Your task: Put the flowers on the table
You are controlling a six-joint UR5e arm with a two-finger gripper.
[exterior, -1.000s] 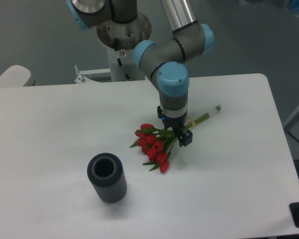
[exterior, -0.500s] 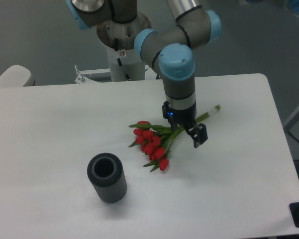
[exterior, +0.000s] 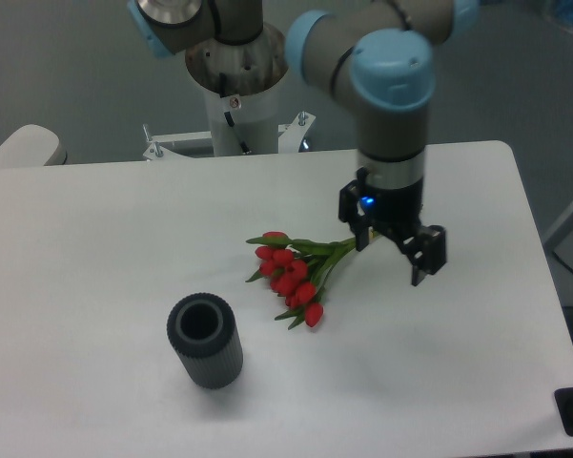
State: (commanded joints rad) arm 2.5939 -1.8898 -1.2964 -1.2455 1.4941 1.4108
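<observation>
The flowers (exterior: 291,274), a bunch of red tulips with green leaves and stems, lie flat on the white table (exterior: 124,248) near its middle, heads to the left and stems running right behind my wrist. My gripper (exterior: 397,260) hangs above the table just right of the bunch, at its stem end. Its fingers are spread apart and hold nothing. The far ends of the stems are hidden behind the gripper.
A dark grey ribbed cylinder (exterior: 204,341) stands upright on the table to the lower left of the flowers. The arm's base post (exterior: 236,76) stands behind the table's far edge. The table's right edge is close to the gripper's right.
My gripper has let go of the flowers, risen and moved right, away from the bunch. The flowers shifted slightly left as they settled and now lie still.
</observation>
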